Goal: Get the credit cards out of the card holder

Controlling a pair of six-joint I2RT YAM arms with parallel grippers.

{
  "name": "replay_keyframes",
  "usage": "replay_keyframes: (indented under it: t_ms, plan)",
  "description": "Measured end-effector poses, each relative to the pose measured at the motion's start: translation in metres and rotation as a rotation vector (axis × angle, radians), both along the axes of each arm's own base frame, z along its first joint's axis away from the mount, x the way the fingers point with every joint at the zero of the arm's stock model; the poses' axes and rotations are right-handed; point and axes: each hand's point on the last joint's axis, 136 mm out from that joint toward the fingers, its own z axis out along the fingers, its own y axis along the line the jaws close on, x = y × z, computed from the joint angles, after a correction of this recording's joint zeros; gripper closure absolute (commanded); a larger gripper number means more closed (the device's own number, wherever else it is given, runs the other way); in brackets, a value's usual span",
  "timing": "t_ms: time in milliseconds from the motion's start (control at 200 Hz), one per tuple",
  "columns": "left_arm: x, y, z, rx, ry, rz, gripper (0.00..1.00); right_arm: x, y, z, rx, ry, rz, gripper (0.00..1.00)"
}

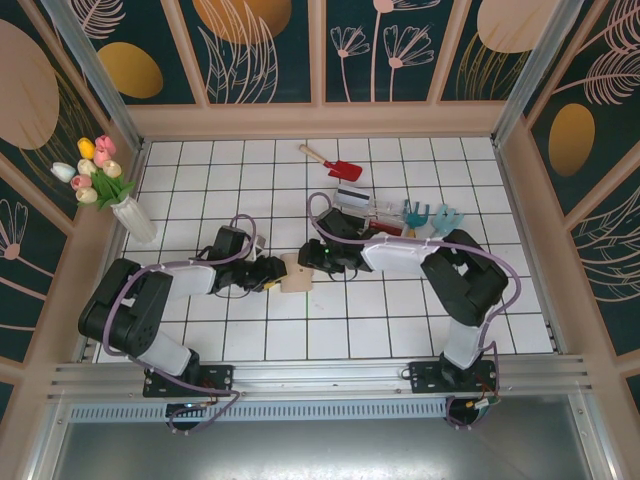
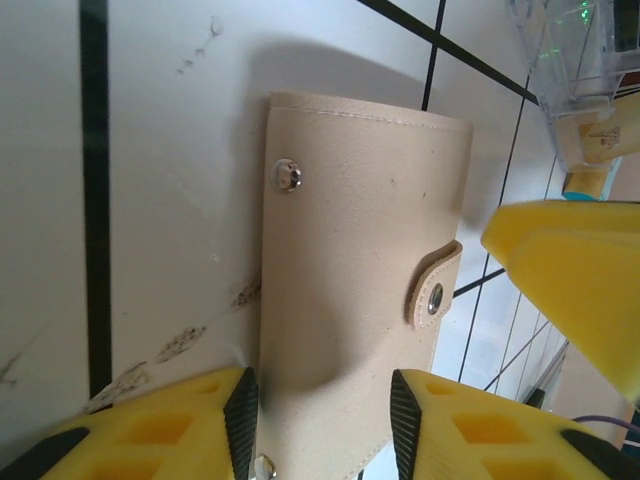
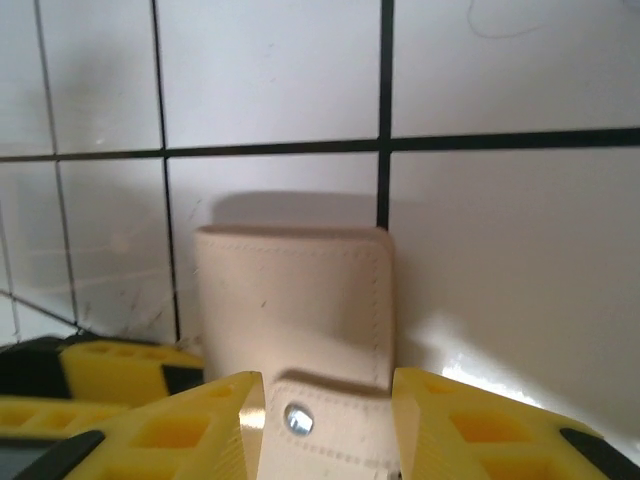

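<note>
1. Both grippers reach for the holder (image 1: 296, 272) from opposite sides.
2. Left gripper (image 2: 322, 425): fingers part open at the holder's left end, not gripping it.
3. Right gripper (image 3: 328, 402): fingers part open near the strap (image 3: 340, 432) at the right end.
4. Holder lies folded, tan side up, mid-table (image 1: 330, 335), between the two arms.
5. Red shovel (image 1: 343, 167) lies farther back, well apart.

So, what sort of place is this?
Probably a staged robot test booth, not a real home: a white tiled table, painted flower panels as walls, and tulips in a vase as decoration.
</note>
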Motion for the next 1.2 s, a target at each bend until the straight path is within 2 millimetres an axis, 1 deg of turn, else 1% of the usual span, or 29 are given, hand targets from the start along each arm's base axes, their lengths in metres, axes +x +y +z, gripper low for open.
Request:
replay_keyframes:
  t_ms: [110,215,425,686,711,906,961,1036,1201]
  plan:
    - [0.001,-0.002,-0.001,-0.010,0.002,-0.004,0.60,-0.004,0.002,0.003,0.013,0.004,0.023,0.66]
    - [0.001,-0.004,-0.001,-0.022,0.004,-0.009,0.60,-0.009,0.003,0.001,0.017,0.017,0.041,0.67]
    - [0.000,-0.006,-0.002,-0.038,0.008,-0.018,0.59,-0.012,0.003,-0.017,-0.007,0.055,0.049,0.67]
    - [0.003,-0.011,0.001,-0.089,0.017,-0.024,0.60,-0.012,0.008,-0.017,0.016,0.061,0.060,0.67]
    - [0.003,-0.011,0.001,-0.094,0.016,-0.024,0.61,-0.012,0.008,-0.017,0.018,0.062,0.062,0.67]
    - [0.003,-0.014,0.001,-0.106,0.020,-0.025,0.82,-0.011,0.008,-0.017,0.028,0.063,0.060,0.67]
    - [0.004,-0.015,0.003,-0.111,0.011,-0.031,0.86,-0.011,0.007,-0.017,0.026,0.061,0.061,0.66]
    - [0.005,-0.016,0.007,-0.120,-0.002,-0.032,0.89,-0.010,0.007,-0.017,0.022,0.056,0.062,0.63]
    - [0.007,-0.018,0.011,-0.127,-0.022,-0.038,0.91,-0.009,0.008,-0.013,0.005,0.039,0.097,0.56]
